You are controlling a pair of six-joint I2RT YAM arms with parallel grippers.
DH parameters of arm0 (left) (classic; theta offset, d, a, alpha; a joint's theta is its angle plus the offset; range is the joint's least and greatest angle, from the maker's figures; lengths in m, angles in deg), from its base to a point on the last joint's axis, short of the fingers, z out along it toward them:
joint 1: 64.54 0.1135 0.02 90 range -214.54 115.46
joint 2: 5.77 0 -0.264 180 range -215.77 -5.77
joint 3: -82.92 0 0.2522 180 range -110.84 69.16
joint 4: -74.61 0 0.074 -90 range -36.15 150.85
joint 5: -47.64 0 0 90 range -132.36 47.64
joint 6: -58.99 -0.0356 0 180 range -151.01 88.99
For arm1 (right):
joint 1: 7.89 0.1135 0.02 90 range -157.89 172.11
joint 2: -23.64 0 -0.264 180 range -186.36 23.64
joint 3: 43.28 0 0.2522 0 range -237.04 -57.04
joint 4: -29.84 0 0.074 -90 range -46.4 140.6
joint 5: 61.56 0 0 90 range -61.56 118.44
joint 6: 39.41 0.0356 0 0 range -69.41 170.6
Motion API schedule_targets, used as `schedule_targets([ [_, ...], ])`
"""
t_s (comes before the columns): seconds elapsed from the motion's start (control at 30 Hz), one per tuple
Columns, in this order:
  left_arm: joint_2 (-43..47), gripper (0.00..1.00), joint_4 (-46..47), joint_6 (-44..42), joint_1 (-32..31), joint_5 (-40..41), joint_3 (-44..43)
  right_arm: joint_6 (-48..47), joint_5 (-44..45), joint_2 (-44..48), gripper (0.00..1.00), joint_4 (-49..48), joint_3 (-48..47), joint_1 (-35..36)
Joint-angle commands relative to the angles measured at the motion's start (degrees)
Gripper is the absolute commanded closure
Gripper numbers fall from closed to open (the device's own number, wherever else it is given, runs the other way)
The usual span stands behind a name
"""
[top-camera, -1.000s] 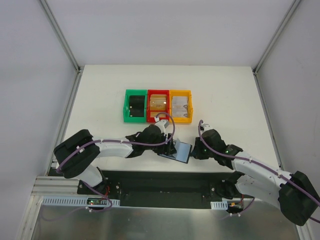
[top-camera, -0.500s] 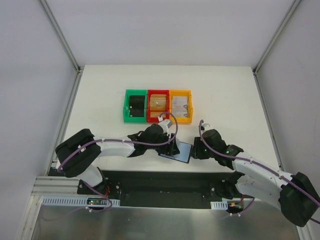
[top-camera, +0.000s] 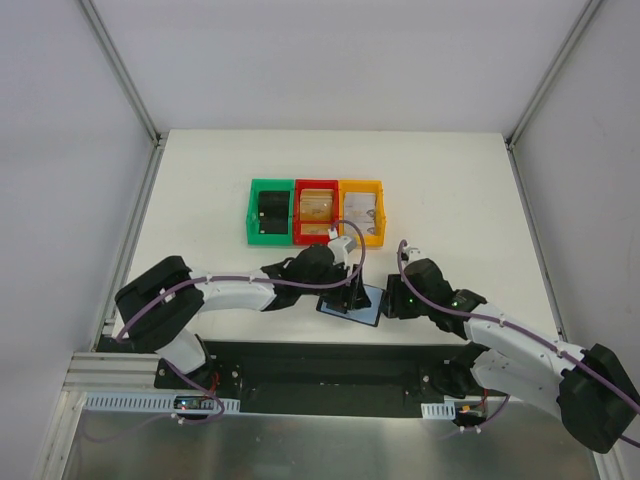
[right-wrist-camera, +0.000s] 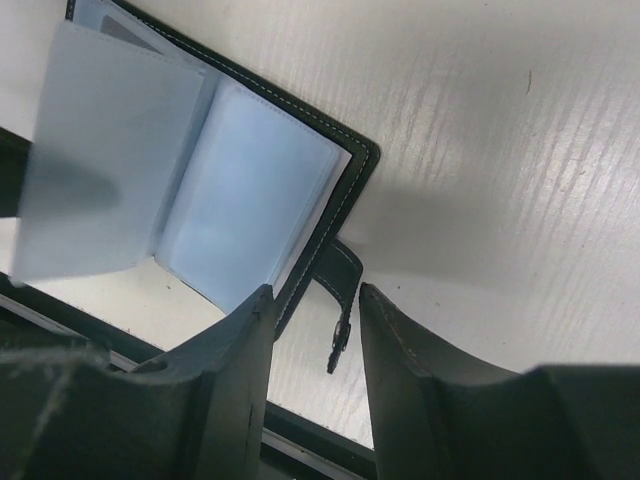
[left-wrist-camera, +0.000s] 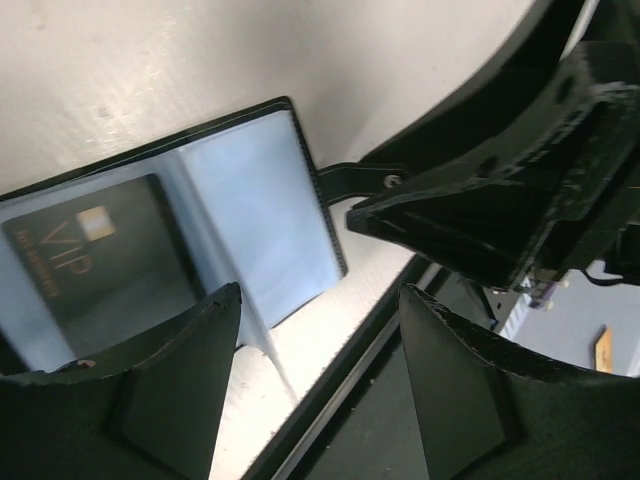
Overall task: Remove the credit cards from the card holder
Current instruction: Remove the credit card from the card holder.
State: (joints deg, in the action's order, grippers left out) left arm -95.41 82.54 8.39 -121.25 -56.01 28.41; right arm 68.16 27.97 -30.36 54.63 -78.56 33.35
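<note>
The card holder (top-camera: 362, 303) lies open near the table's front edge, with bluish sleeves (right-wrist-camera: 250, 195) and a black rim. One sleeve (left-wrist-camera: 95, 260) holds a dark card marked VIP. A loose clear page (right-wrist-camera: 100, 160) stands lifted. My left gripper (top-camera: 345, 290) hovers over the holder, open, with nothing between its fingers (left-wrist-camera: 175, 385). My right gripper (top-camera: 390, 300) is at the holder's right edge, also open. The black tab (right-wrist-camera: 340, 285) hangs between its fingers (right-wrist-camera: 240, 350) with a gap on each side. The right gripper (left-wrist-camera: 500, 200) also shows in the left wrist view.
Three bins stand in a row behind the holder. The green bin (top-camera: 252, 215) holds a chunky black object, the red bin (top-camera: 318, 184) a tan-gold card, and the yellow bin (top-camera: 381, 215) a pale card. The black front rail (top-camera: 320, 365) runs just below the holder.
My right gripper has opened and let go of the tab. The left gripper has shifted right, further over the holder.
</note>
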Motion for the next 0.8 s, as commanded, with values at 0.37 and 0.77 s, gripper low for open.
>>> schedule_targets([
  [0.37,-7.73,0.37,2.48,-2.04,-3.41,-7.09,-8.73,-1.65,7.67,12.24,0.51,14.10,-3.44,-2.29],
  [0.77,14.22,0.36,0.63,0.41,5.10,-2.17,5.32,-3.41,3.38,11.29,0.51,13.85,-8.27,-2.83],
])
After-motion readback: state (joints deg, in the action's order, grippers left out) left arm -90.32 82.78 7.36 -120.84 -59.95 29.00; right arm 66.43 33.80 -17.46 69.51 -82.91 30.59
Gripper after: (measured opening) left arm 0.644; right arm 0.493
